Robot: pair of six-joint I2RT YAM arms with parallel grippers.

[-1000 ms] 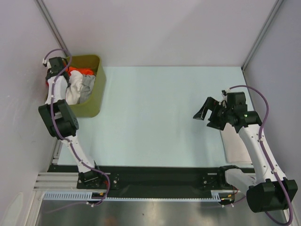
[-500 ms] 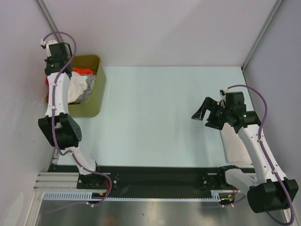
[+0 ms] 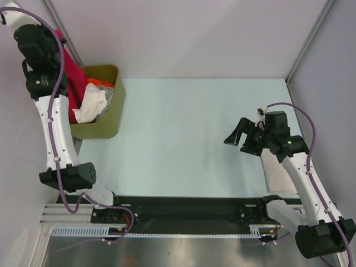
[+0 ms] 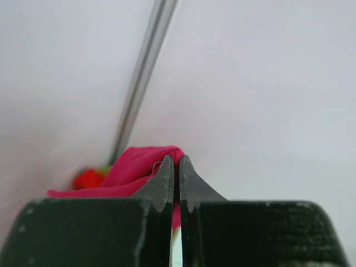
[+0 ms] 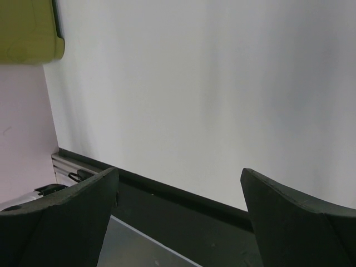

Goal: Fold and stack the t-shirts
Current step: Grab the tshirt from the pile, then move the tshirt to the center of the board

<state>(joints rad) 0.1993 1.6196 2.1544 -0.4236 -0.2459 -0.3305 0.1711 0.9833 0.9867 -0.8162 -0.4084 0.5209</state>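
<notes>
Robot arms, seen from above, work at a pale blue surface (image 3: pixel 178 128). At 10 o'clock the left pincer (image 4: pixel 178 167), raised high, is clamped tight on a crimson-red t-shirt (image 3: pixel 72 78), which hangs down into an olive-green bin (image 3: pixel 115 111). An off-white t-shirt (image 3: pixel 92 104) and an orange t-shirt (image 3: pixel 99 83) lie crumpled in the bin. At 3 o'clock the right pincer (image 3: pixel 238 132) hovers over the surface, spread wide and holding nothing. A pale flat shape (image 3: pixel 273 169) lies partly under the right arm at 4 o'clock; whether it is a folded shirt cannot be told. The task looks barely begun: the crimson shirt is not yet laid out, and folding and stacking remain.
</notes>
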